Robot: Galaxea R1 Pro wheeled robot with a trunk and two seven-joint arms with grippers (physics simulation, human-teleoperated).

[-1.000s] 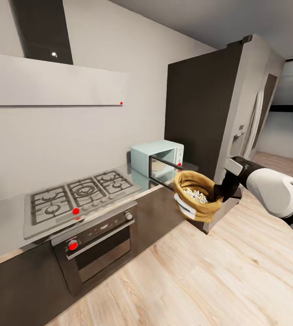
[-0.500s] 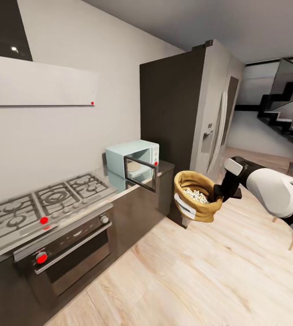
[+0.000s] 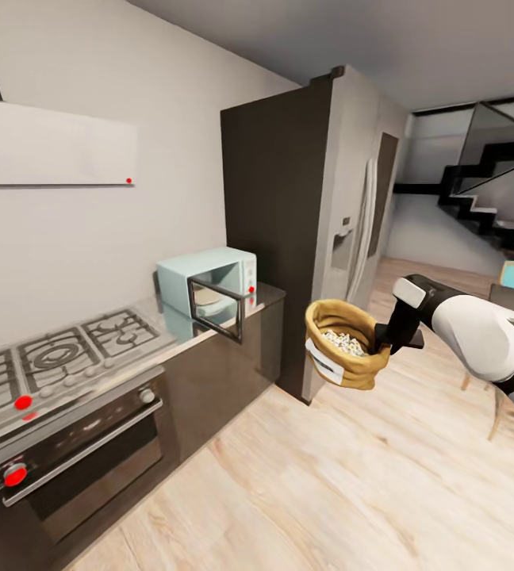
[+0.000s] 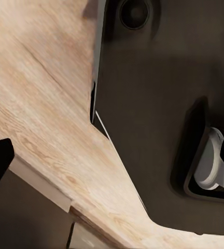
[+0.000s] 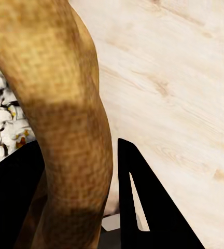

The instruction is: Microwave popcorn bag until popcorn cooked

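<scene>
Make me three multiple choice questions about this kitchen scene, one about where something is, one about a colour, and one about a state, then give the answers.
1. Where is the popcorn bag?
A. On the countertop
B. Held over the floor by the right gripper
C. Inside the microwave

2. What colour is the microwave body?
A. Pale mint-blue
B. Red
C. Black

3. What state is the microwave door in?
A. Shut
B. Missing
C. Swung open

Answers:
1 B, the jaws pinch the bag's rolled rim above the wood floor.
2 A, its casing is pale blue-green.
3 C, the framed door stands out from the front.

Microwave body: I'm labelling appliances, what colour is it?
Pale mint-blue microwave, clearest in the head view.
</scene>
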